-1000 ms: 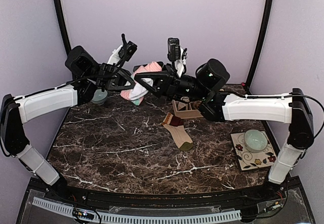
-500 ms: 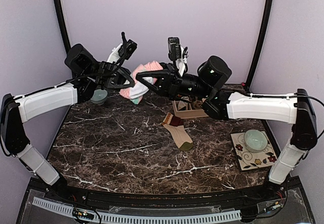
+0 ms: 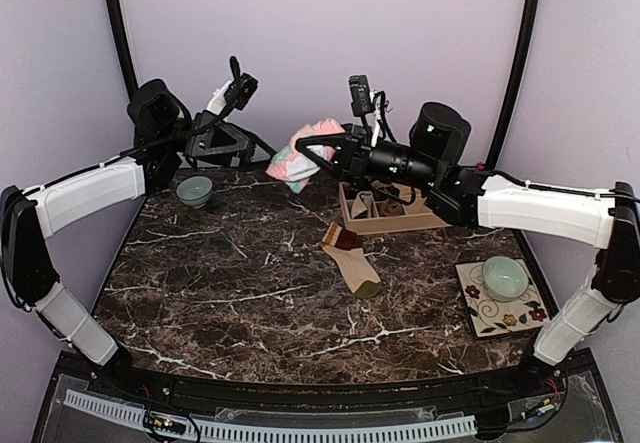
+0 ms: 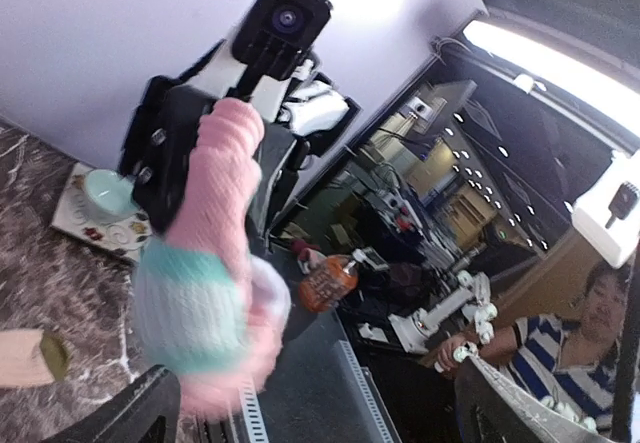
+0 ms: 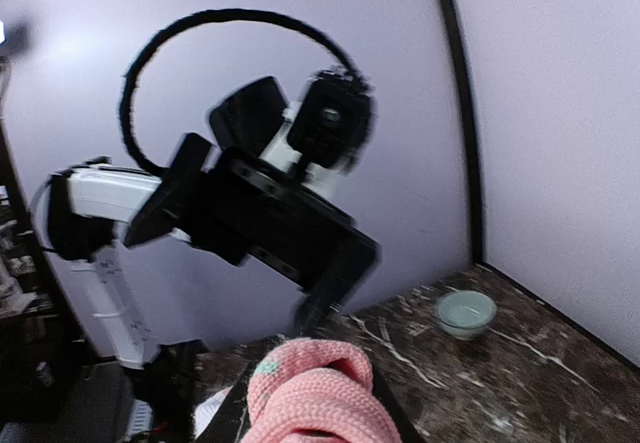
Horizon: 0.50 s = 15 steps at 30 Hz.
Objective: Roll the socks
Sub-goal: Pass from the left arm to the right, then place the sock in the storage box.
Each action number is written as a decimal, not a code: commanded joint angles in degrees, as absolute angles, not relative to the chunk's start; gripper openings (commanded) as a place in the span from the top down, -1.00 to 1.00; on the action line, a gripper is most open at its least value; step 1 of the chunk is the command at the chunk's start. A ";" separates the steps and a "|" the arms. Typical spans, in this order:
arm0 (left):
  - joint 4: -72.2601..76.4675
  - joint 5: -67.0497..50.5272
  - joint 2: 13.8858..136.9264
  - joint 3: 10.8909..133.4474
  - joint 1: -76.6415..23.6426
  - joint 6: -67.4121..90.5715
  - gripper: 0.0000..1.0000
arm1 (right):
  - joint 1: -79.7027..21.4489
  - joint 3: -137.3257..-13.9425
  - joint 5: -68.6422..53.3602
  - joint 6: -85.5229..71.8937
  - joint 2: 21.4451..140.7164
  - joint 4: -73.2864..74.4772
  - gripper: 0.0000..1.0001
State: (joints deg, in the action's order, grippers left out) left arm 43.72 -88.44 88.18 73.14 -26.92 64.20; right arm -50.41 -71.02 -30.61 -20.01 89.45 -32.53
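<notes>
The pink sock [image 3: 303, 155], bunched up with pale green and white patches, hangs in the air above the back of the table with my right gripper [image 3: 320, 151] shut on it. In the right wrist view its pink knit [image 5: 315, 398] fills the space between the fingers. My left gripper [image 3: 260, 155] stands open just left of the sock, apart from it. The left wrist view shows the pink sock [image 4: 212, 263] in front of the left gripper [image 4: 320, 418], with nothing between its fingers. The tan sock [image 3: 352, 261] with the dark-red striped cuff lies flat on the marble.
A wooden tray [image 3: 352, 219] with small rolled bundles stands behind the tan sock, under the right arm. A pale green bowl [image 3: 194, 190] sits at the back left. Another bowl [image 3: 505, 277] rests on a flowered tile [image 3: 478, 308] at the right.
My left gripper has let go of the pink sock, opened wide and drawn back to the left. The right gripper has carried the sock a little to the right.
</notes>
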 commanded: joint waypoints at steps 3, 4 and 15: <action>-31.18 -66.51 86.97 87.80 -16.87 -0.62 -0.98 | -39.45 -71.49 -4.10 -9.87 90.64 -5.54 1.00; -38.21 -57.72 88.26 90.23 -17.47 -7.04 -0.98 | -37.98 -72.45 -1.81 -8.92 92.20 -3.68 1.00; -42.17 -28.13 81.98 79.30 -17.28 -25.01 -0.98 | -23.93 -97.39 12.83 -4.42 116.02 10.88 1.00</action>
